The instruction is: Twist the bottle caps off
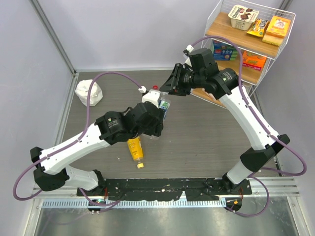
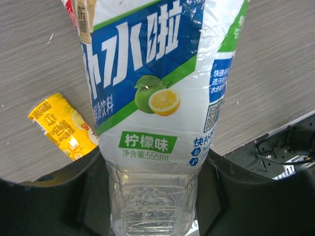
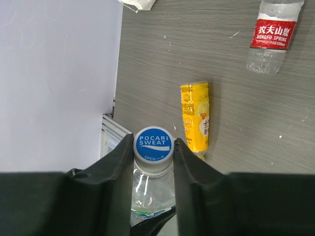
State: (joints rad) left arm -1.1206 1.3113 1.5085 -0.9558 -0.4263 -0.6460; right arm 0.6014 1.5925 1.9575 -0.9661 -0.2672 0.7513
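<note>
So the cap currently being dealt with is the blue-and-white cap, the one printed "Pocari Sweat". It's pinched between the two fingers of the right claw, which are pressed against its sides. The lemon drink bottle it belongs to is clamped low on its clear body by the left claw, and it's held up off the bench, just beyond the yellow bottle as seen from the arm bases.

The step in hand is judged to be the start of the twist: both grips are set, but nothing shows the cap loosened yet.

What the next move seems to need:
- the right wrist rolled in the opening direction, with the pinch kept firm enough that the cap isn't slipped over
- the body held dead steady by the left claw, since a soft bottle can be spun or squashed pretty easily
- probably a re-grip or two before the cap can be lifted away

The yellow bottle is lying flat on the bench. The red-label water bottle is lying further out, well apart from the yellow bottle. Both look capped in the overhead view, so roughly two more rounds are expected.
</note>
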